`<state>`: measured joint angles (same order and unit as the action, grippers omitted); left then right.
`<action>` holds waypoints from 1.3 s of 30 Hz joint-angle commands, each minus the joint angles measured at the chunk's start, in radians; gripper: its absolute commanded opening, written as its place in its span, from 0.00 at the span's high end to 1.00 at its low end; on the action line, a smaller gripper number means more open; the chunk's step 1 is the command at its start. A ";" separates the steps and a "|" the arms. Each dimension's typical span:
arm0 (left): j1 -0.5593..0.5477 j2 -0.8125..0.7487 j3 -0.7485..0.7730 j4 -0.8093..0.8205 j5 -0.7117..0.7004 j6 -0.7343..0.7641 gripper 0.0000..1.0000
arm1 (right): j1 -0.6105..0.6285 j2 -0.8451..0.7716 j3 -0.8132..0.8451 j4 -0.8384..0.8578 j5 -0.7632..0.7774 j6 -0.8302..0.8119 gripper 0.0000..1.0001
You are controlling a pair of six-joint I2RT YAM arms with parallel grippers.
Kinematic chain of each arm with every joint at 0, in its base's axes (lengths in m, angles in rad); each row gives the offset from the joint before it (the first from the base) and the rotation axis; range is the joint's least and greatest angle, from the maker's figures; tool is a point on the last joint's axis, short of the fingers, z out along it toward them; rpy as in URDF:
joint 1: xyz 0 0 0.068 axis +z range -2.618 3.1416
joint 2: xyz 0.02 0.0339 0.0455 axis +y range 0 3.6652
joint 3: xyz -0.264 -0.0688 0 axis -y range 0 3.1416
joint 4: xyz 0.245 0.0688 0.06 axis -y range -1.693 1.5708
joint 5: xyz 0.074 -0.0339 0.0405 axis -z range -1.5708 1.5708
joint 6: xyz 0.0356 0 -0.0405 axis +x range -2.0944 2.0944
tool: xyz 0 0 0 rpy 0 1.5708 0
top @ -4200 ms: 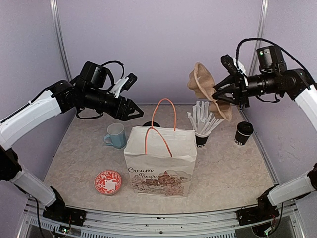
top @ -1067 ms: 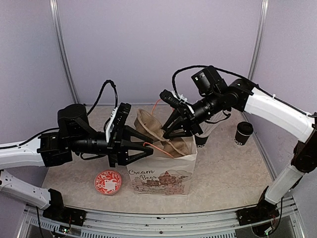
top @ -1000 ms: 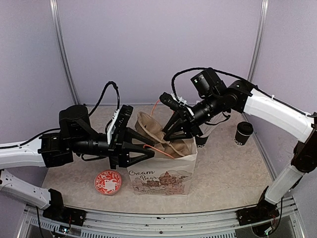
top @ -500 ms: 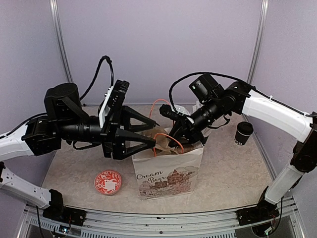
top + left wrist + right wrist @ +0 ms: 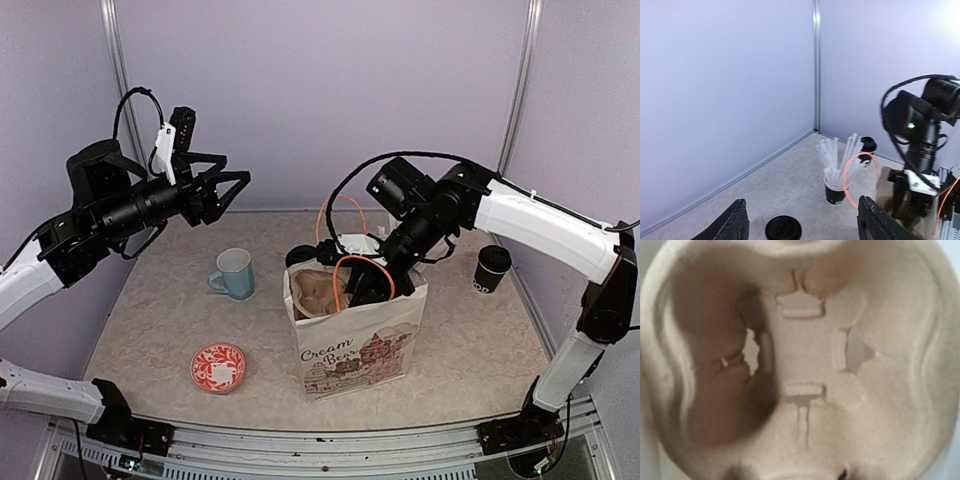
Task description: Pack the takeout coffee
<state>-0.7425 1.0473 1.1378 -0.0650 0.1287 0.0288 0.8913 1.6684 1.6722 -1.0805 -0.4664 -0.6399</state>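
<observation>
Takeout coffee (image 5: 491,269) upright, well apart from right pincer (image 5: 363,288)

The overhead view is evenly, softly lit; only faint shadows are cast. The left wrist view is hazed, with glare at upper right. The pulp tray (image 5: 810,405) is shown blurred, its left hollow shadowed.

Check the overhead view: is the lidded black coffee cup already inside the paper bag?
No, the lidded black coffee cup stands on the table, outside and to the right of the paper bag.
</observation>
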 commanded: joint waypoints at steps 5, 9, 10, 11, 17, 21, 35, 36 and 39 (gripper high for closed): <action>0.172 0.067 -0.077 0.185 0.165 -0.024 0.27 | 0.043 0.070 0.067 -0.126 0.140 -0.118 0.76; 0.193 0.080 -0.128 0.237 0.202 -0.020 0.28 | 0.046 0.108 0.124 -0.221 0.185 -0.146 0.76; 0.203 0.080 -0.140 0.251 0.210 -0.024 0.28 | 0.049 0.116 0.138 -0.234 0.200 -0.146 0.76; 0.213 0.080 -0.152 0.262 0.223 -0.024 0.28 | 0.054 0.123 0.148 -0.245 0.220 -0.146 0.76; 0.303 0.082 -0.206 0.313 0.325 -0.084 0.28 | 0.099 0.188 0.204 -0.298 0.350 -0.115 0.76; 0.321 0.077 -0.221 0.305 0.368 -0.084 0.29 | 0.118 0.202 0.218 -0.299 0.403 -0.111 0.76; 0.319 0.082 -0.220 0.289 0.429 -0.108 0.30 | 0.117 0.253 0.064 -0.294 0.303 -0.106 0.72; 0.318 0.084 -0.220 0.289 0.430 -0.110 0.30 | 0.117 0.255 0.054 -0.289 0.295 -0.106 0.72; 0.316 0.087 -0.223 0.293 0.423 -0.110 0.30 | 0.117 0.247 0.014 -0.251 0.306 -0.116 0.71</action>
<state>-0.4271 1.1278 0.9218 0.2020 0.5385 -0.0692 0.9997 1.9114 1.7298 -1.3437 -0.1375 -0.7486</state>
